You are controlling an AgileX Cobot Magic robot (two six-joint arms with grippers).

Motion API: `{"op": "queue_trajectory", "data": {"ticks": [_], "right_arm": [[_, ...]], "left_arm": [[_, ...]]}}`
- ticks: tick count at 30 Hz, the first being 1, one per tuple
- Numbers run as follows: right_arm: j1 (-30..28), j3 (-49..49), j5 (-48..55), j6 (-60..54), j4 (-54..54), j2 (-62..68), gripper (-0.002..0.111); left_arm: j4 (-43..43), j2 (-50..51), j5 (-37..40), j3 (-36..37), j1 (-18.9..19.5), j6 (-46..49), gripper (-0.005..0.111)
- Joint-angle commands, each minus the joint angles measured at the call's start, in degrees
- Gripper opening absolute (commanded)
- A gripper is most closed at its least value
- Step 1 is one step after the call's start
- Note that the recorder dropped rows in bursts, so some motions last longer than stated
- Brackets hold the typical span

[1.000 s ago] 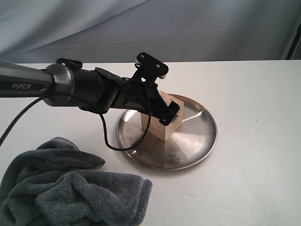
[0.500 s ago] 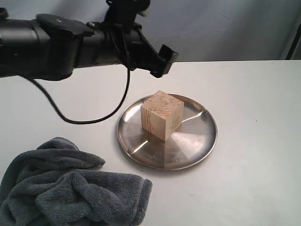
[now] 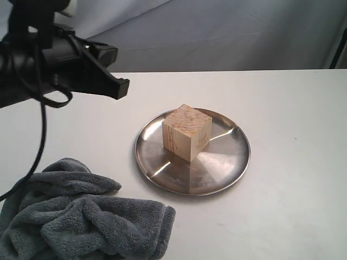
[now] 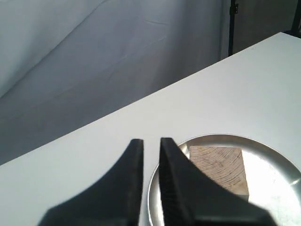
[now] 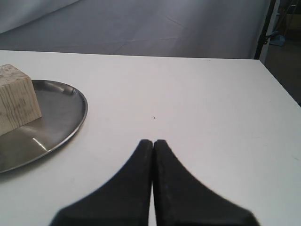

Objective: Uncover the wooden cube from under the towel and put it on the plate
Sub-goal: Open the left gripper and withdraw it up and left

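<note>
The wooden cube (image 3: 187, 132) stands on the left half of the silver plate (image 3: 233, 162), uncovered and untouched. Bunched at the front left corner lies the dark grey towel (image 3: 81, 216). My left gripper (image 3: 120, 88) hangs high above the table, up and to the left of the plate, and holds nothing. In the left wrist view its fingers (image 4: 151, 141) stand a narrow gap apart, with the cube (image 4: 221, 167) and plate (image 4: 277, 181) below and beyond them. My right gripper (image 5: 153, 141) is shut and empty over bare table, to the right of the plate (image 5: 66, 108) and cube (image 5: 16, 96).
The white table (image 3: 293, 108) ends at a grey backdrop curtain (image 3: 217, 32) behind. A black cable (image 3: 38, 141) hangs from the left arm down towards the towel. The right arm does not show in the exterior view.
The left gripper let go of the cube on the plate, then rose and drew back to the upper left. Cube, plate and towel stayed put.
</note>
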Motion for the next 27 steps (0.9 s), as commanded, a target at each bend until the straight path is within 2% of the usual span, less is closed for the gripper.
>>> {"op": "queue_trajectory", "data": {"ticks": [1, 8, 14, 19, 27], "right_arm": [[0.08, 0.19, -0.72, -0.08, 0.28, -0.19, 0.0], [0.08, 0.19, -0.72, -0.08, 0.28, -0.19, 0.0], [0.08, 0.19, -0.72, -0.08, 0.28, -0.19, 0.0], [0.08, 0.19, -0.72, -0.08, 0.28, -0.19, 0.0], [0.08, 0.19, -0.72, -0.08, 0.28, -0.19, 0.0]], "left_arm": [[-0.51, -6.23, 0.2, 4.54, 0.1, -2.51, 0.0], [-0.51, -14.93, -0.45, 12.0, 0.1, -4.22, 0.0], [-0.51, -22.77, -5.58, 17.92, 0.1, -5.34, 0.0], [-3.27, -28.53, -6.05, 19.51, 0.1, -5.34, 0.0], [-2.95, -32.79, -6.37, 19.51, 0.1, -5.34, 0.0]]}}
